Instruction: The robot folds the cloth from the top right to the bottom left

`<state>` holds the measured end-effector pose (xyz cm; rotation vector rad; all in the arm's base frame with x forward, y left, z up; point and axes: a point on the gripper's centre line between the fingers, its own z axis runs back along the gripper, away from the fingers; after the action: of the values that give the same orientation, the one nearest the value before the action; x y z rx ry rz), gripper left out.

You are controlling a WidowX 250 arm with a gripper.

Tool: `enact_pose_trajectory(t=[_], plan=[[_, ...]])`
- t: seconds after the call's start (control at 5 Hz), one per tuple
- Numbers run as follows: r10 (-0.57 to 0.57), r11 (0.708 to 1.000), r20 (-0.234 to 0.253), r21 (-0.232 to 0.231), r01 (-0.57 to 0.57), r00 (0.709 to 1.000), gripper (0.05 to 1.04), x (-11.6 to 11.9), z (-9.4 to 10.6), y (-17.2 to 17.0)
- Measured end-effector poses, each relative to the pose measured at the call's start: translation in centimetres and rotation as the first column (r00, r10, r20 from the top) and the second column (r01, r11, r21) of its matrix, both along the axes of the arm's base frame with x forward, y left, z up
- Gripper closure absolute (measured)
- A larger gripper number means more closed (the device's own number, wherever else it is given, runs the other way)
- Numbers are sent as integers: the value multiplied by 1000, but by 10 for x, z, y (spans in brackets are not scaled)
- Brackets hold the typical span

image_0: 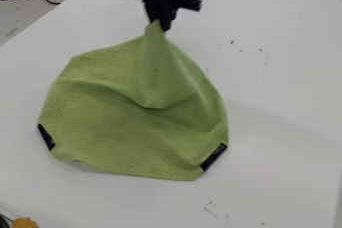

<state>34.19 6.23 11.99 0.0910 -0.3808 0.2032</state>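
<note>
Black two-finger claw (161,25): top centre, clamped on the green fabric cloth (127,137)
Pinch: pretty small bite, might slip mid-fold
Mid-frame crease (153,107): could bunch, fold goes wonky

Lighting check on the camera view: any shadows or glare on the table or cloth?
Camera view: faint, soft shadow on the white table to the right of the green cloth, another along its lower-left edge; darker shading in the mid-cloth crease; no hard glare spots on either; black gripper very dark, little surface detail to read.
</note>
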Motion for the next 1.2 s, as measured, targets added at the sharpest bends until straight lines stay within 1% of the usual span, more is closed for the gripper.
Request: enact_pose_trajectory(t=[0.2, 0.4, 0.6, 0.8, 1.0, 1.2], plan=[[64, 997, 29, -41, -63, 998, 940, -37, -13, 3], [137, 988, 47, -74, -133, 989, 940, -68, -23, 10], [179, 980, 44, -92, -174, 983, 940, -89, -33, 11], [211, 973, 37, -100, -206, 977, 940, -103, -35, 9], [252, 959, 12, -133, -249, 968, 940, -119, -48, 7], [278, 950, -7, -145, -276, 960, 897, -133, -53, 6]])
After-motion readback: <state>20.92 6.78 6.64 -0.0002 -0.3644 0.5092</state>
